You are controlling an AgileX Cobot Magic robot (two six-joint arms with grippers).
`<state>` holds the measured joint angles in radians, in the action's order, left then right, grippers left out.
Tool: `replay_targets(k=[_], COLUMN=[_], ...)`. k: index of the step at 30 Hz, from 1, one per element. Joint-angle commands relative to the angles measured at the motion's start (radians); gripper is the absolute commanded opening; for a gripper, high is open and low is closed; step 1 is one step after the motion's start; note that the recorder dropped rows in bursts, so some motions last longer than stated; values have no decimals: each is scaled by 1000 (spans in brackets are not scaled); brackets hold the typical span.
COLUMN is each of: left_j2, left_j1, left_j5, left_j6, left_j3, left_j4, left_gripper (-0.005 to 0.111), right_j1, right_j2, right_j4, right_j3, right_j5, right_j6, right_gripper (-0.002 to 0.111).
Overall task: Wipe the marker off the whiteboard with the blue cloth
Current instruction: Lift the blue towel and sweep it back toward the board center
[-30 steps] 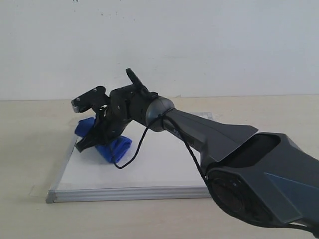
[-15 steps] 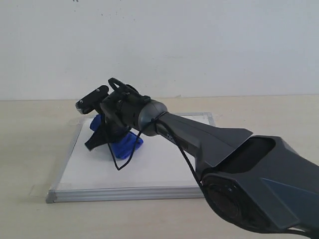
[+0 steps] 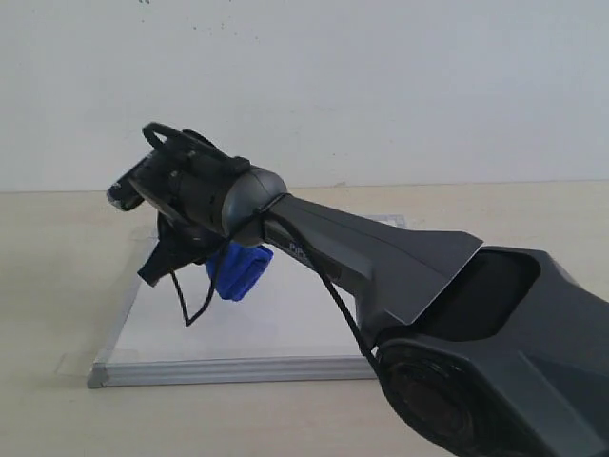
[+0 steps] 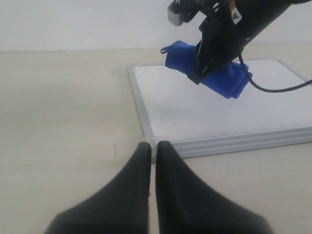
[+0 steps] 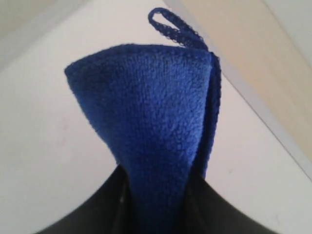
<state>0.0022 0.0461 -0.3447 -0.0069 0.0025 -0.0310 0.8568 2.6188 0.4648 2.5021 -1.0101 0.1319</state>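
Observation:
My right gripper [image 3: 162, 267] reaches across to the left part of the whiteboard [image 3: 285, 324] and is shut on the blue cloth [image 3: 238, 271]. In the right wrist view the cloth [image 5: 151, 112] fills the space between the fingers of the gripper [image 5: 156, 185], its hanging loop pointing away over the white surface [image 5: 44, 146]. The left wrist view shows the cloth [image 4: 224, 80] low over the board [image 4: 204, 112]; contact is unclear. No red marker line shows on the board surface I can see. My left gripper [image 4: 152, 146] is shut and empty, high over the table, short of the board.
The board lies flat on a beige tabletop [image 3: 57, 286] with a white wall [image 3: 381, 86] behind. The right arm's dark body [image 3: 457, 314] covers the board's right part, and a black cable [image 3: 190, 305] loops down from the wrist over the board.
The right wrist has turned and shifted up and to the left. The blue cloth has risen with it over the left part of the board.

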Motion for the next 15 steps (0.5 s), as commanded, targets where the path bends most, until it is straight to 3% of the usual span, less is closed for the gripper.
replay_targets(k=[1,7,15], left_j2=[-2,-2,-2], left_j1=[-4,-4,-4], left_j5=[7,7,7], left_j6=[1,1,1], left_j3=[-2,-2,-2], left_j4=[-10,-10,-10], left_gripper=[4,4,4], right_j1=[30,37,49], right_j2=[-57,-75,-116], right_j4=[6,-133,-155], right_j3=[2,2,2], right_j5=[-68,-170,-211], right_j6=[-38,-139,-166], right_gripper=[0,0,0])
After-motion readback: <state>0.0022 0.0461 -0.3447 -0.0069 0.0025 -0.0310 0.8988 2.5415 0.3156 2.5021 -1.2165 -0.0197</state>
